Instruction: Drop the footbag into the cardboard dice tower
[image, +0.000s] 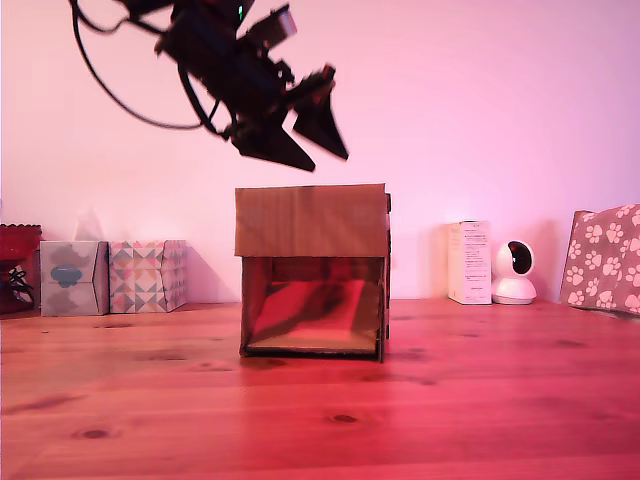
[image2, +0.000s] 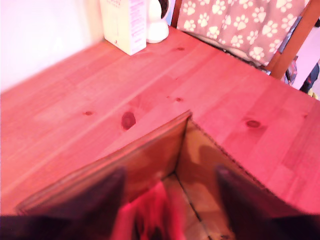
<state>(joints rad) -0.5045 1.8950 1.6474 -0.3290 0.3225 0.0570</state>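
The cardboard dice tower (image: 310, 220) stands mid-table, and its lower front opening shows a sloped, red-lit ramp. My gripper (image: 330, 163) hangs open above the tower's top, a short way clear of it. In the wrist view the two dark fingers (image2: 102, 200) straddle the tower's open top (image2: 150, 155), with the gripper (image2: 170, 172) pointing down into it. A blurred red and black shape (image2: 150, 217), likely the footbag, is down inside the tower, touching neither finger. No footbag shows in the exterior view, not even in the front opening.
Two patterned tissue boxes (image: 72, 277) (image: 146, 275) and a dark red item (image: 18, 265) line the back at the exterior view's left. A white carton (image: 468, 262), a white camera (image: 514, 272) and a paw-print cloth on a wooden frame stand at its right. The wooden table (image: 420, 400) stretches in front.
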